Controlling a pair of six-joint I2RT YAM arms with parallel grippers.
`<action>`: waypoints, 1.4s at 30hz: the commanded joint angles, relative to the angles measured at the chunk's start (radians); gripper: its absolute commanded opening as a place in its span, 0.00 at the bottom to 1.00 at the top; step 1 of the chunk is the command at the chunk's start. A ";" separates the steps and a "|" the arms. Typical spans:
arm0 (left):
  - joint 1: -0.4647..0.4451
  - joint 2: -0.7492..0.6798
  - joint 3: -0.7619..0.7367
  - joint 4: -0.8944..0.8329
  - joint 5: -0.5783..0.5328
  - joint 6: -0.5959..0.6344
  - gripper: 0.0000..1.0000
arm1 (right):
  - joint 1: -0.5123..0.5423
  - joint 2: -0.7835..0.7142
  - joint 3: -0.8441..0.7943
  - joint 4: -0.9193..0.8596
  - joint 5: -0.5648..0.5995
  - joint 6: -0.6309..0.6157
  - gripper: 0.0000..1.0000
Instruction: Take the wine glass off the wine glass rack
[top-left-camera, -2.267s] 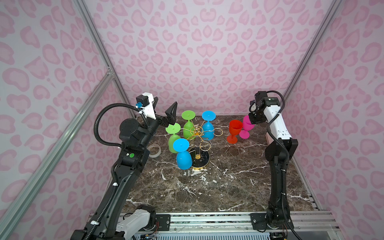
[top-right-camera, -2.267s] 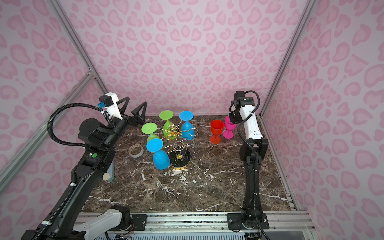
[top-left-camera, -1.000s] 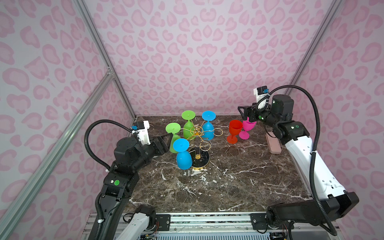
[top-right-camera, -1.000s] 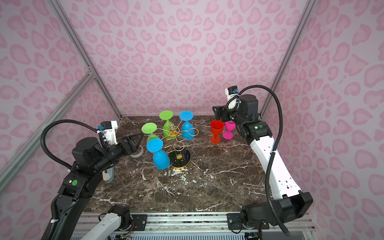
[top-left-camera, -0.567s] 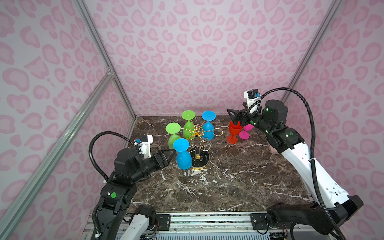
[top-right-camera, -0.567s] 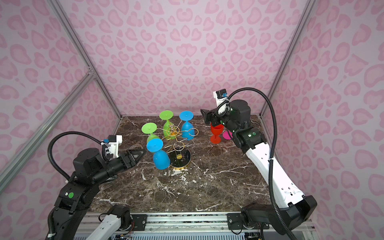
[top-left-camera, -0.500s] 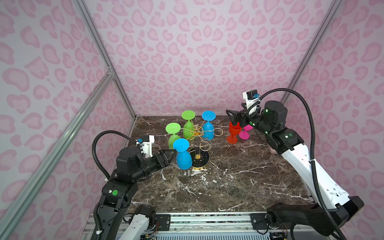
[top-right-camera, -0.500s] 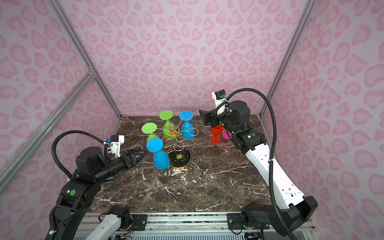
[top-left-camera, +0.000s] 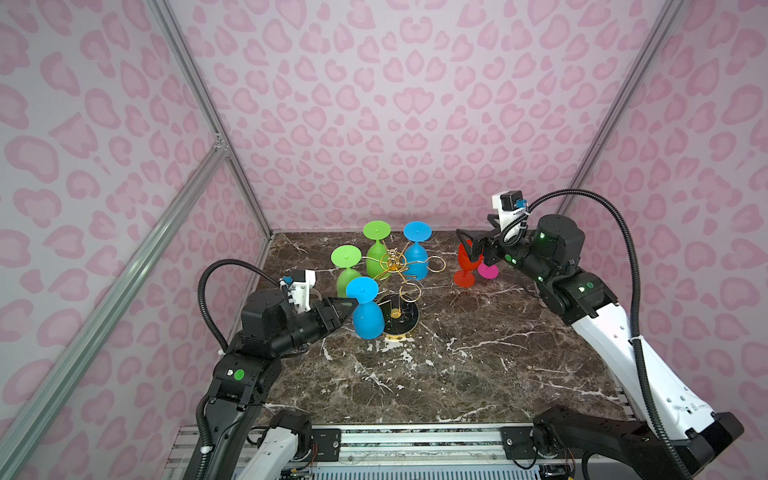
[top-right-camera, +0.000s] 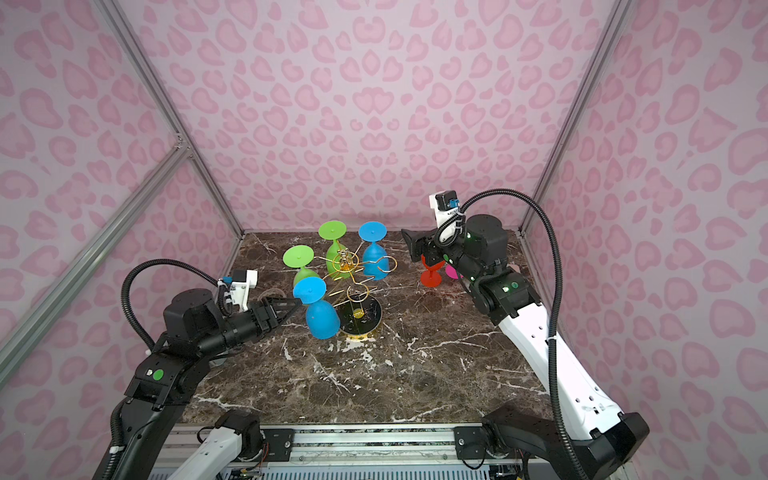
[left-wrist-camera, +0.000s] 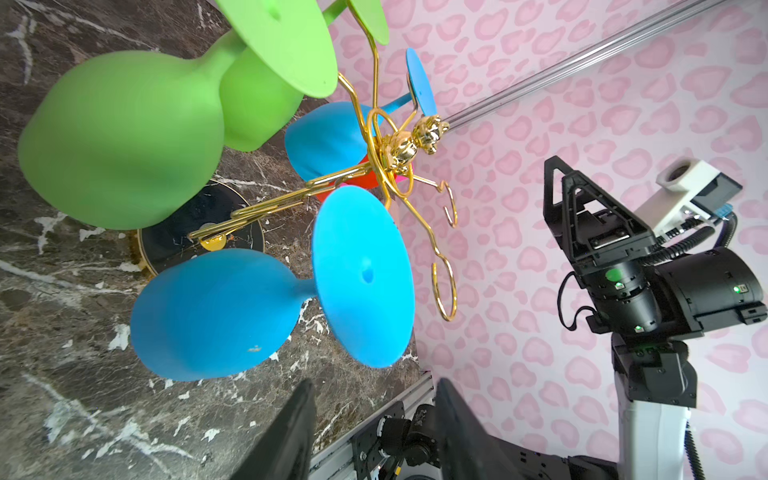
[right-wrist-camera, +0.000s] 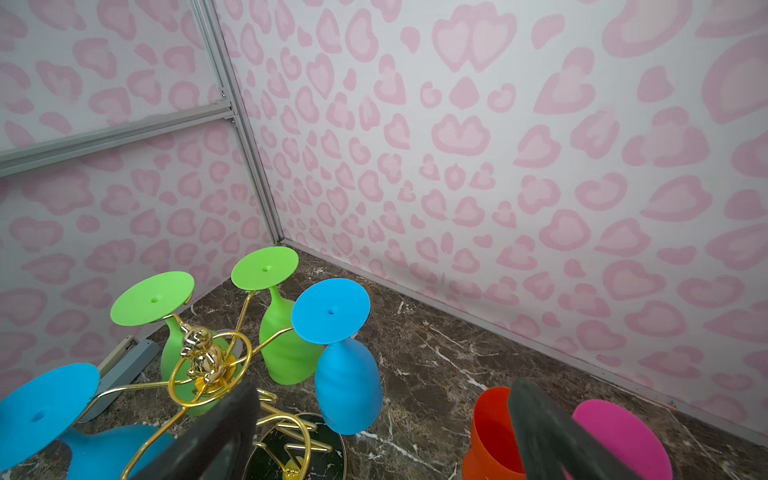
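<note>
The gold wire wine glass rack (top-left-camera: 392, 262) stands on its round black base (top-left-camera: 405, 322) at the back middle. Two green wine glasses (top-left-camera: 348, 276) and two blue ones hang on it upside down. The nearest blue wine glass (top-left-camera: 368, 318) (left-wrist-camera: 216, 316) hangs at the front left. My left gripper (top-left-camera: 352, 303) (left-wrist-camera: 374, 432) is open and empty, its tips just left of that glass's foot. My right gripper (top-left-camera: 468, 245) (right-wrist-camera: 382, 436) is wide open and empty, to the right of the rack, above a red glass (right-wrist-camera: 492, 432).
The red glass (top-left-camera: 467, 266) and a pink glass (top-left-camera: 487, 271) stand on the marble table (top-left-camera: 457, 374) at the back right. A grey flat object (right-wrist-camera: 124, 370) lies by the left wall. Pink patterned walls close in on three sides.
My left arm has come down and forward until its tips are beside the near blue glass, and its jaws have narrowed. My right arm has swung from the back right toward the rack.
</note>
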 joint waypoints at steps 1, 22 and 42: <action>0.000 0.007 -0.002 0.072 0.016 -0.026 0.47 | 0.001 -0.006 -0.008 0.027 -0.004 0.003 0.95; 0.001 0.015 -0.073 0.183 -0.016 -0.100 0.28 | 0.002 -0.023 -0.002 0.027 -0.021 0.010 0.96; 0.001 0.022 -0.082 0.204 -0.039 -0.121 0.17 | 0.001 -0.021 -0.008 0.035 -0.030 0.017 0.96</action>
